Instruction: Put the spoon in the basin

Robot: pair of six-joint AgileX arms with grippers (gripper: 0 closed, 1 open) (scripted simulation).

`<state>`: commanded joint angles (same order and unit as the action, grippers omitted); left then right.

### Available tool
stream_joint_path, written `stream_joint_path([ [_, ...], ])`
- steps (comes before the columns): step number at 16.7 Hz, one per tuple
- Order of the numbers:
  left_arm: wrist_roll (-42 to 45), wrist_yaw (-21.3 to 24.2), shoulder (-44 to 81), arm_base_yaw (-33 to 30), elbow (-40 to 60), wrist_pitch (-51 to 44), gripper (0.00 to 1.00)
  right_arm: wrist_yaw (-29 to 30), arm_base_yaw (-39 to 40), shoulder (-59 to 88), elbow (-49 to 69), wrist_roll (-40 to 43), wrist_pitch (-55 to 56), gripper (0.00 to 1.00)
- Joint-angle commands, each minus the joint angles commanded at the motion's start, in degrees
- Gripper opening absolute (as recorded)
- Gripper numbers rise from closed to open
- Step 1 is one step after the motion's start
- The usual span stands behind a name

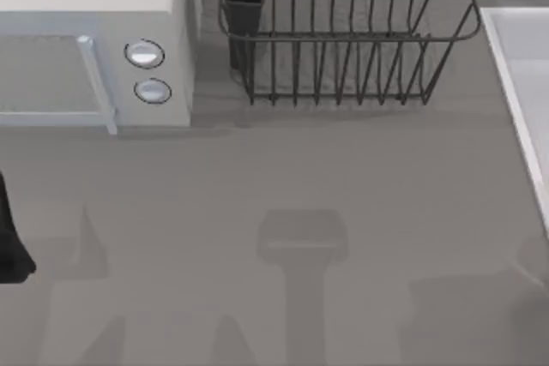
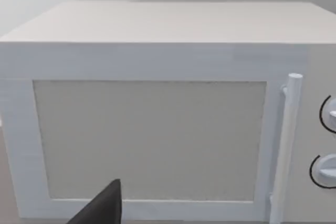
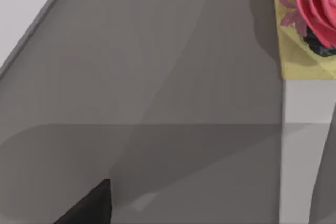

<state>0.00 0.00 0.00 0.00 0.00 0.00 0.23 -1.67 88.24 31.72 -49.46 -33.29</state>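
The left claw (image 2: 103, 208) is hanging close before the microwave (image 2: 157, 129) and the right claw (image 3: 90, 209) over bare table, seemingly parked, grips I cannot tell, the basin (image 1: 508, 83) probably lying nearer the right one.

Left arm's matte black angular housing (image 1: 10, 242) is showing at the top view's left edge: plain dark shell, faceted outline, no visible cables, screws or markings. Left wrist view is showing one matte black wedge-shaped pincer finger (image 2: 102, 206), tapering to a point, unmarked. Right wrist view is showing a matching matte black wedge-shaped finger (image 3: 89, 206), same flat finish, no labels.
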Motion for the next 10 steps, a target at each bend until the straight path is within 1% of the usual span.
stream_joint_path([
  [9, 0.0, 0.0, 0.0, 0.0, 0.0, 0.0, 1.00, 0.0, 0.0, 0.0, 0.0, 0.0, 0.0, 0.02],
  [10, 0.0, 0.0, 0.0, 0.0, 0.0, 0.0, 1.00, 0.0, 0.0, 0.0, 0.0, 0.0, 0.0, 0.00],
])
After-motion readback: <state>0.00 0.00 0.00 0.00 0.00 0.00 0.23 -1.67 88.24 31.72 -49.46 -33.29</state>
